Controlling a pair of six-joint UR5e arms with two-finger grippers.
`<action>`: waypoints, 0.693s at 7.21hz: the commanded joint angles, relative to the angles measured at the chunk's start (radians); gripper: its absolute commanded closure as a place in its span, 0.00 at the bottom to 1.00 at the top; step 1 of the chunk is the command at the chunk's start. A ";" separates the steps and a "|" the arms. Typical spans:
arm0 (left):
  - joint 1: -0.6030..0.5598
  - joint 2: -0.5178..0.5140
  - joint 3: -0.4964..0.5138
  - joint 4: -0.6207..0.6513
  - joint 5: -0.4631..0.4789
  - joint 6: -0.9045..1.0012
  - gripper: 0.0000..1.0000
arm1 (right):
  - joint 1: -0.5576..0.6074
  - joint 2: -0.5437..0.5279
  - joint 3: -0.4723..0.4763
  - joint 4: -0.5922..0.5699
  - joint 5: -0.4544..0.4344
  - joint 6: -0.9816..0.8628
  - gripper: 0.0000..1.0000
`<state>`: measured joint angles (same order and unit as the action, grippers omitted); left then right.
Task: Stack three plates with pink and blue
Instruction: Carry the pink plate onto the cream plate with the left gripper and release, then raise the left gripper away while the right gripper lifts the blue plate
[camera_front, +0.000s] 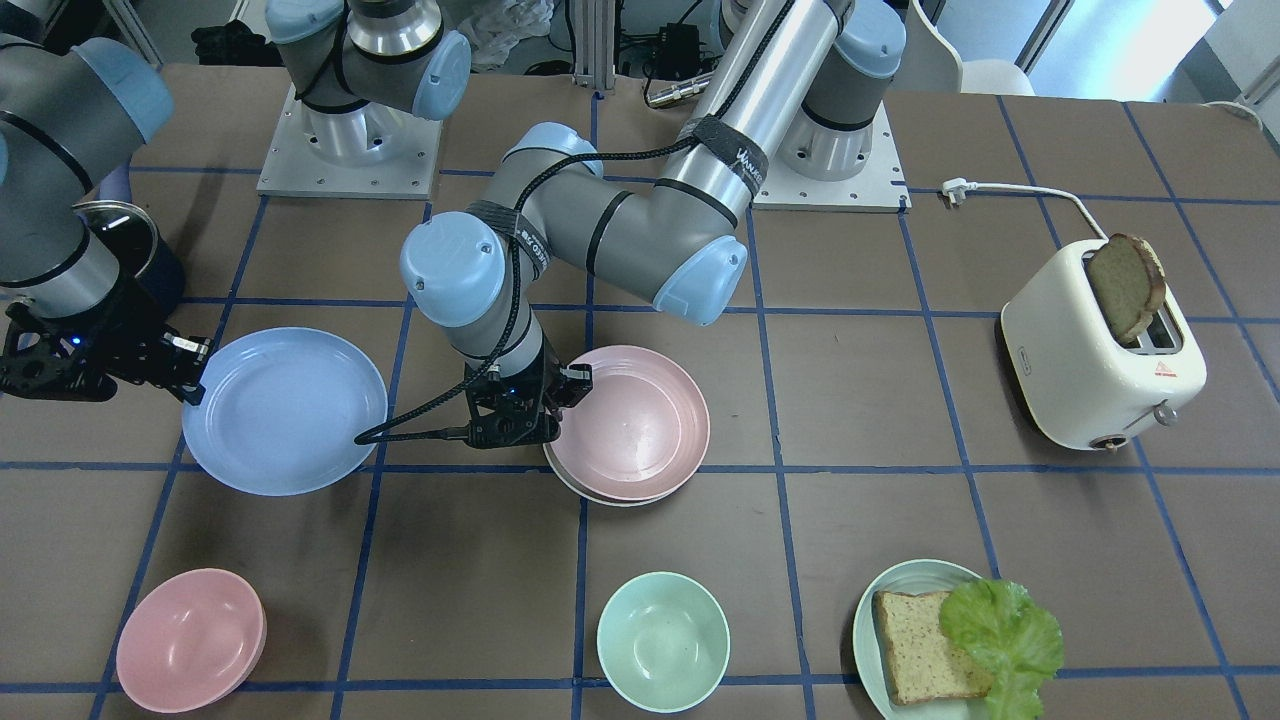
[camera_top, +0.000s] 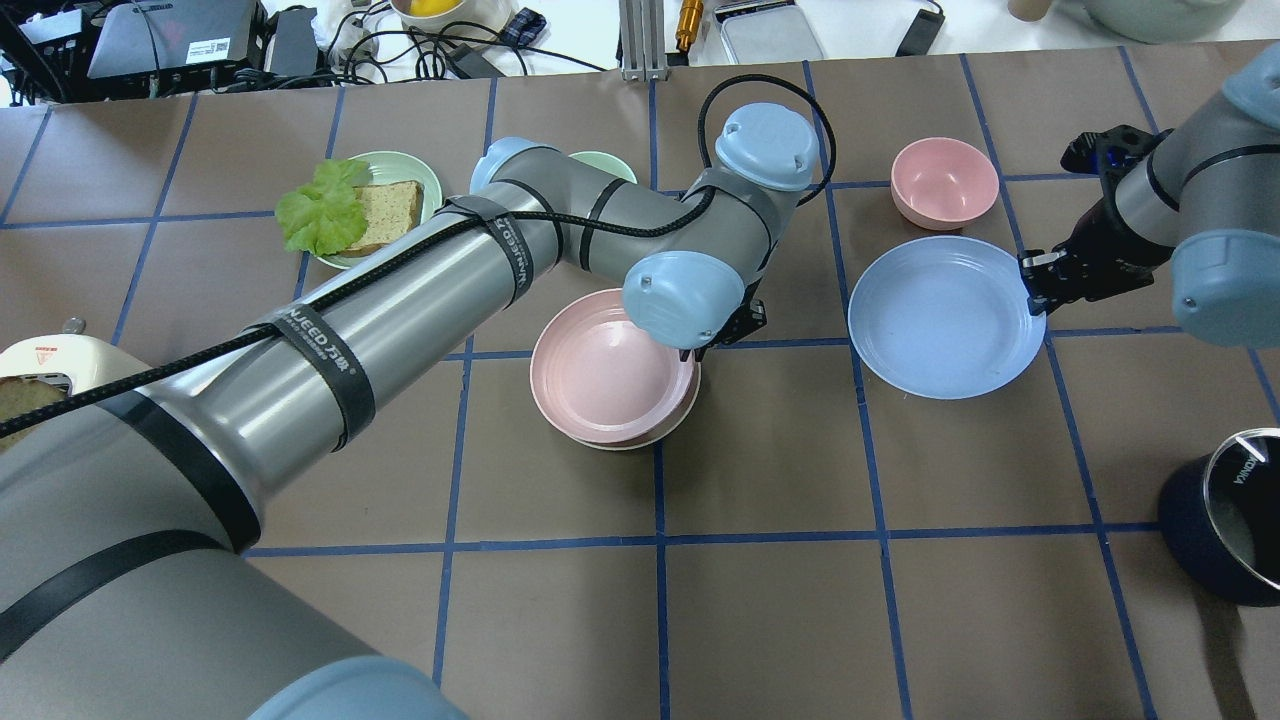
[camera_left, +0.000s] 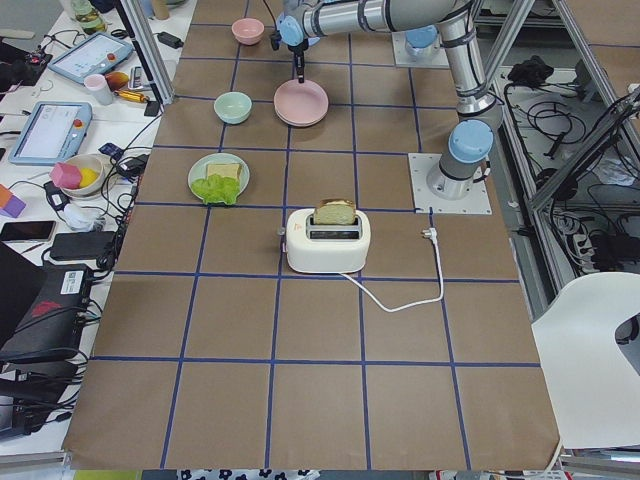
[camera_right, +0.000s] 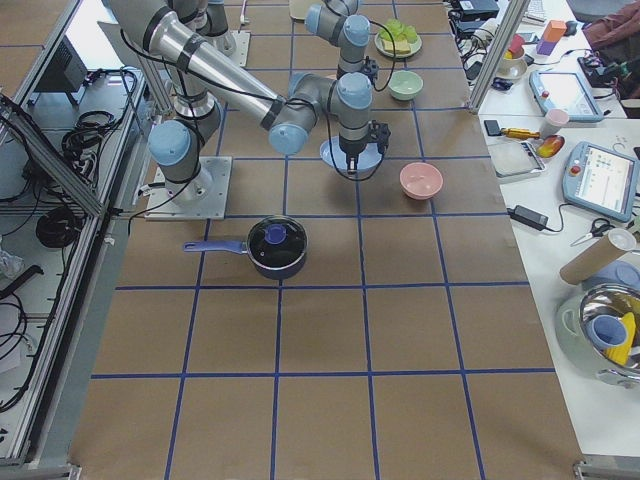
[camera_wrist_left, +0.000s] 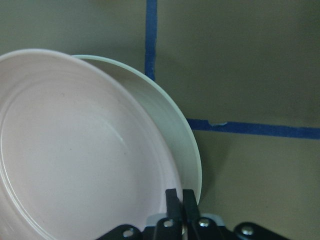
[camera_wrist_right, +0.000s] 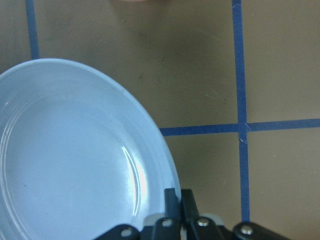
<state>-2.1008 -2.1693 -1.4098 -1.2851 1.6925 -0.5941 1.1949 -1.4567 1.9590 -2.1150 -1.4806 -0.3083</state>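
Pink plate (camera_front: 640, 425) is held mid-frame just above cream plate (camera_wrist_left: 170, 130), left jaws pinching its rim | light blue plate (camera_front: 285, 410) is held above worktop (camera_front: 900, 400), middle left of front view | right jaws pinch its rim, likely to carry it onto pink.

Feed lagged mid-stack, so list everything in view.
blue plate: 1, light blue, beside the stack
pink plate: 1, pink, just above cream plate
cream plate: 1, cream-white, under pink plate
pink bowl, mint bowl: 1 each, operators' edge
green plate: 1, pale green, holds bread and lettuce
toaster: 1, cream, bread slice in slot
pot: 1, dark blue, robot's right side
left gripper: 1, black, shut on pink plate
right gripper: 1, black, shut on blue plate
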 joint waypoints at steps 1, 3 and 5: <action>0.016 0.031 0.003 -0.002 -0.005 0.017 0.00 | 0.000 -0.004 -0.002 0.003 -0.001 0.000 1.00; 0.088 0.100 0.014 -0.055 -0.008 0.098 0.00 | 0.011 -0.007 -0.017 0.012 -0.001 0.000 1.00; 0.204 0.205 0.018 -0.172 -0.016 0.299 0.00 | 0.081 -0.007 -0.022 0.015 -0.001 0.041 1.00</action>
<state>-1.9672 -2.0290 -1.3955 -1.3921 1.6803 -0.4157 1.2340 -1.4630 1.9397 -2.1023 -1.4810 -0.2974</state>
